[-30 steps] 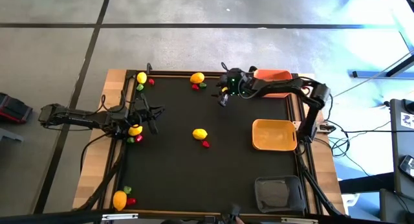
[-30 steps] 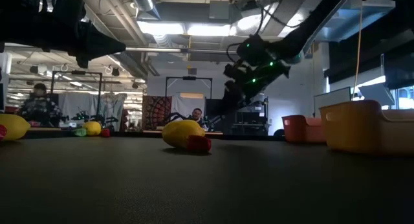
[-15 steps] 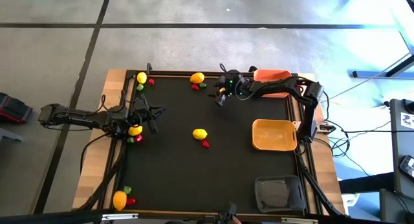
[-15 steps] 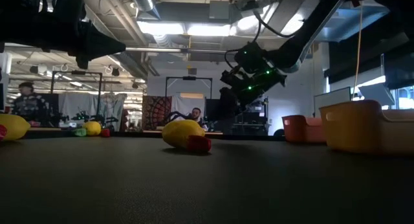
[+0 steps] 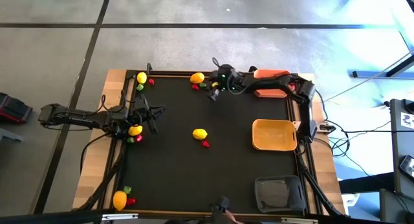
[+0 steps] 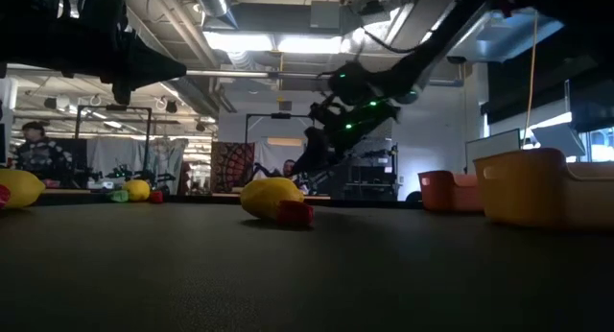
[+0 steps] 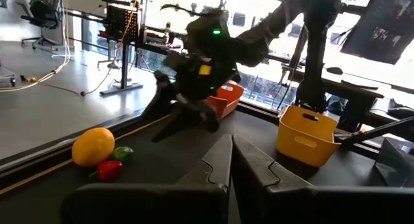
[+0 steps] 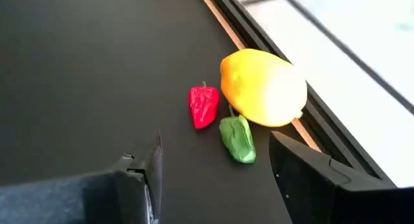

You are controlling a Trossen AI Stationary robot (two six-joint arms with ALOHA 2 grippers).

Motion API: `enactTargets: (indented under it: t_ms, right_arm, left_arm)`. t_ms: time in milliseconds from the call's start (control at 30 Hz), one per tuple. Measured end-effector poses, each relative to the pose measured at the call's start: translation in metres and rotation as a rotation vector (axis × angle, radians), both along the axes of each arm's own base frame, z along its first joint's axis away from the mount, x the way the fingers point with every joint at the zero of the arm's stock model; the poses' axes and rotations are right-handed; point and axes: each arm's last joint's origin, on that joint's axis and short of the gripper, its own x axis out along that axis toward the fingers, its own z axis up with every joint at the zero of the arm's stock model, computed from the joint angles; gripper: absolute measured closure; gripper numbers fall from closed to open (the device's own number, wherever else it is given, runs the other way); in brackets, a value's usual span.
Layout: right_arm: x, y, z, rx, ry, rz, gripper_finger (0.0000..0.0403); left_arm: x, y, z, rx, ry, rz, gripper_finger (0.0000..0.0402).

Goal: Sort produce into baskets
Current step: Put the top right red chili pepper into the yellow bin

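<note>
In the high view we see the bright orange rectangular basket (image 5: pixel 272 83) partly covered by the dark right arm (image 5: pixel 294 91) crossing it. In the low view, the small red piece (image 6: pixel 295 213) hides the oval yellow lemon's (image 6: pixel 267 196) lower edge, and the yellow-tan basket (image 6: pixel 547 186) is cut off at the picture's right edge.

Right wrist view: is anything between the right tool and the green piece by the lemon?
Nothing visible. The right tool is open, and bare mat lies between it and the green piece, with the red piece and the lemon touching beyond.
</note>
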Motion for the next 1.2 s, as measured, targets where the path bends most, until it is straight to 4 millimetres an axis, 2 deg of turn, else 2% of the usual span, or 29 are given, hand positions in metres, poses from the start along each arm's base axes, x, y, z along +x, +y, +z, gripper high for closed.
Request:
enactTargets:
  t_ms: [200,300,500,733,867,1033,1200]
  right_arm:
    - [0.023,-0.015,0.006,0.022,0.085,-0.037,0.0189]
    - [0.032,-0.019,0.002,0.052,0.103,-0.036,0.0189]
    - [0.039,-0.023,0.000,0.144,0.115,-0.047,0.0189]
    - [0.028,-0.037,-0.002,0.265,0.099,-0.111,0.0189]
    - [0.021,-0.043,-0.001,0.288,0.112,-0.092,0.0189]
    - [0.011,-0.038,0.014,0.247,0.192,-0.012,0.0189]
    - [-0.007,-0.022,0.027,0.204,0.226,0.072,0.0189]
  left_arm:
    - [0.000,0.000,0.000,0.017,0.008,0.002,0.0396]
    - [0.000,0.000,0.000,0.017,0.009,0.003,0.0396]
    - [0.000,0.000,0.000,0.016,0.009,0.005,0.0396]
    - [0.000,0.000,0.000,0.009,0.005,0.005,0.0396]
    - [0.000,0.000,0.000,0.009,0.005,0.005,0.0396]
    - [0.000,0.000,0.002,-0.006,-0.027,0.005,0.0396]
    - [0.000,0.000,0.004,-0.023,-0.049,0.008,0.0396]
